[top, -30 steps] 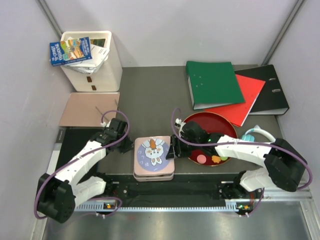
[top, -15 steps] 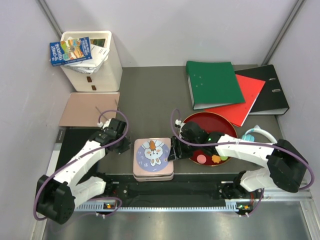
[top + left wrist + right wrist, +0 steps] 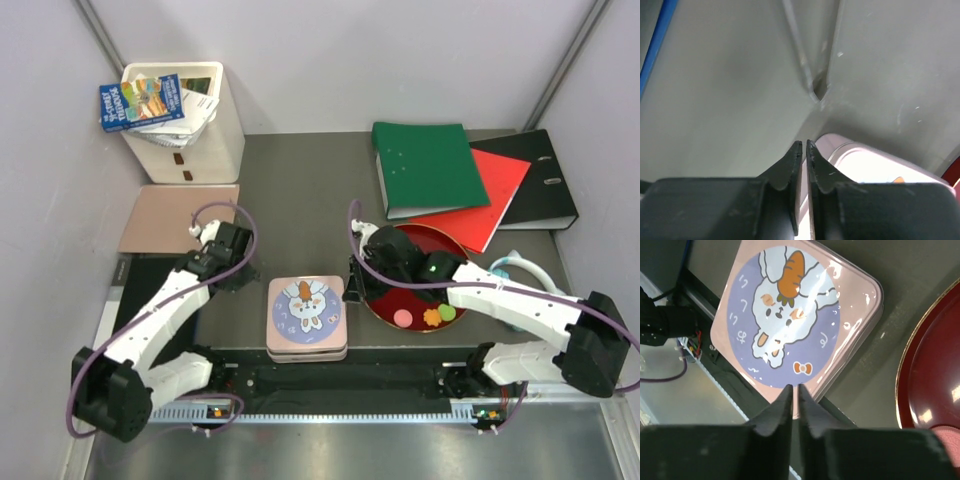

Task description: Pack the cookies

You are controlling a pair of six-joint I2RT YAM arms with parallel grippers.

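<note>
Three cookies, pink (image 3: 402, 318), orange (image 3: 432, 318) and green (image 3: 447, 312), lie at the near rim of the round red tray (image 3: 420, 245). A square pink tin (image 3: 307, 318) with a rabbit-and-carrot lid (image 3: 785, 315) sits closed at the table's front, left of the tray. My right gripper (image 3: 352, 291) hangs between tin and tray, shut and empty (image 3: 794, 387), above the tin's near corner. My left gripper (image 3: 238, 272) is left of the tin, its fingers nearly touching with nothing between them (image 3: 803, 143); a tin corner (image 3: 865, 162) shows beyond.
A white bin (image 3: 190, 125) with booklets stands at the back left, with a tan folder (image 3: 178, 216) in front of it. Green (image 3: 428, 165), red (image 3: 502, 190) and black (image 3: 545, 178) binders lie at the back right. Turquoise headphones (image 3: 515, 266) rest right of the tray.
My right gripper has closed and risen away from the tin's lid. The left arm has pulled away from the tin, up and left. The tin stays put.
</note>
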